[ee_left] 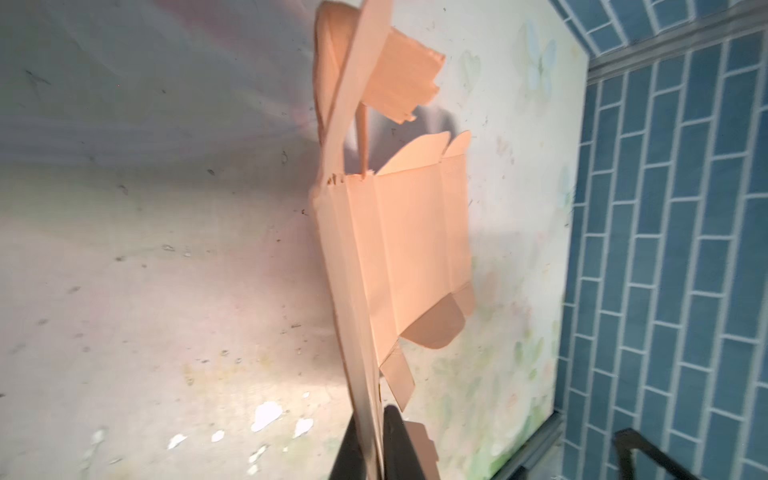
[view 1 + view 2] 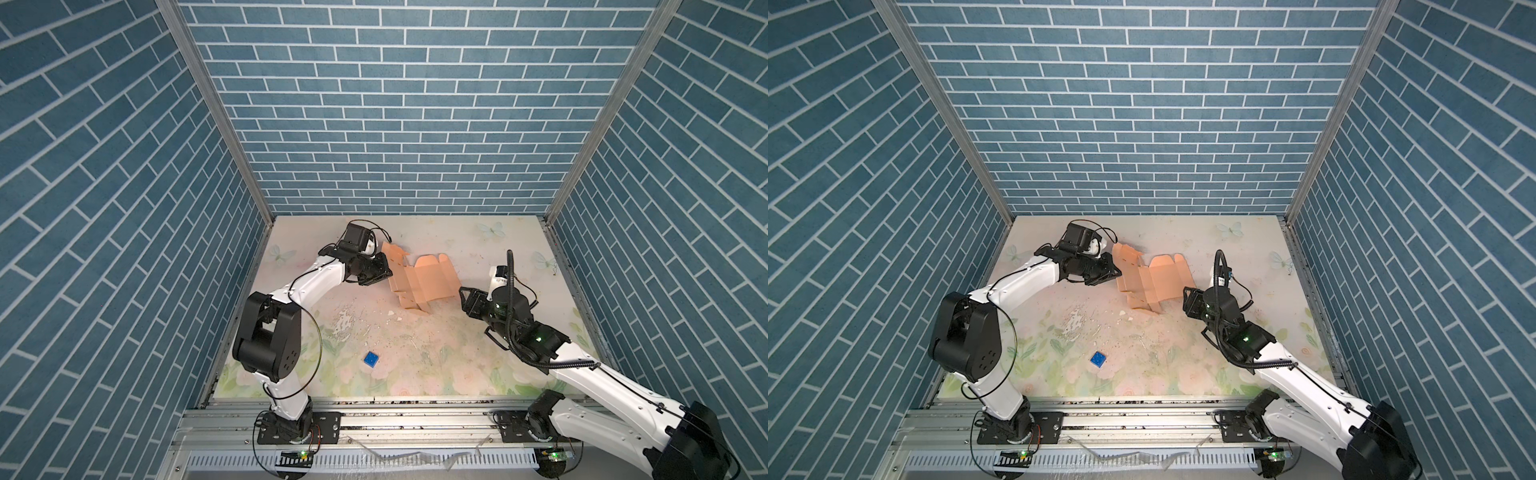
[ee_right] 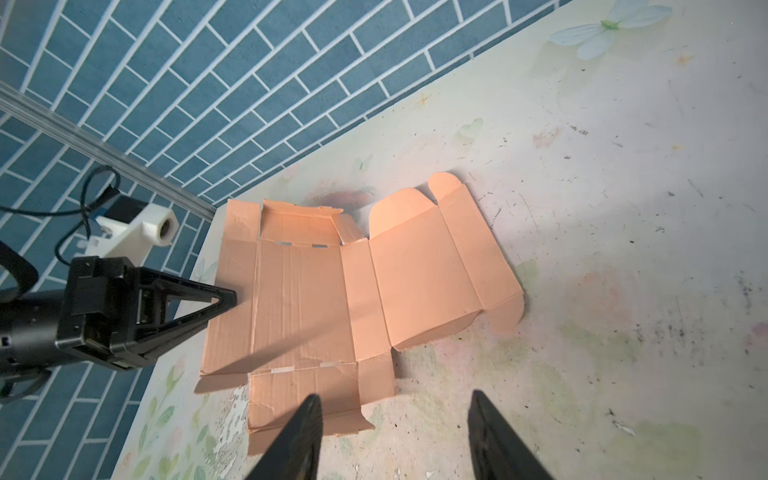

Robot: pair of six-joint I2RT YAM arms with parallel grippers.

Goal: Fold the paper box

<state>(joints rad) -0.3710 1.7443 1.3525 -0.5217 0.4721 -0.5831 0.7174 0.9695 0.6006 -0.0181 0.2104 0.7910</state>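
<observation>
Opened out, its L part held up, at the far-centre of the table (image 2: pixel 449 357), the paper box (image 2: pixel 428 282) has its long axis running roughly L-to-R across both top views. The lid end, w/ rounded ear tabs, points toward the R arm's side. The base end, w/ its side flaps, points at the L arm. Inside face is up and the creases show. The far side flap near the L end stands partly up; only the R part looks flat on the surface.

L gripper (image 3: pixel 230 297) is at the box's L edge, clenched on the outer flap. In the left wrist view thin cardboard runs edge-on between its fingers (image 1: pixel 401 444). That edge is lifted off the table.

R gripper (image 3: pixel 395 397) is released, jaws well apart w/ nothing between them, just beside the box's near-R corner. One finger overlaps a near flap in the right wrist view; contact unclear.

A small blue cube (image 2: pixel 371 359) sits well apart from the box, nearer the front.
</observation>
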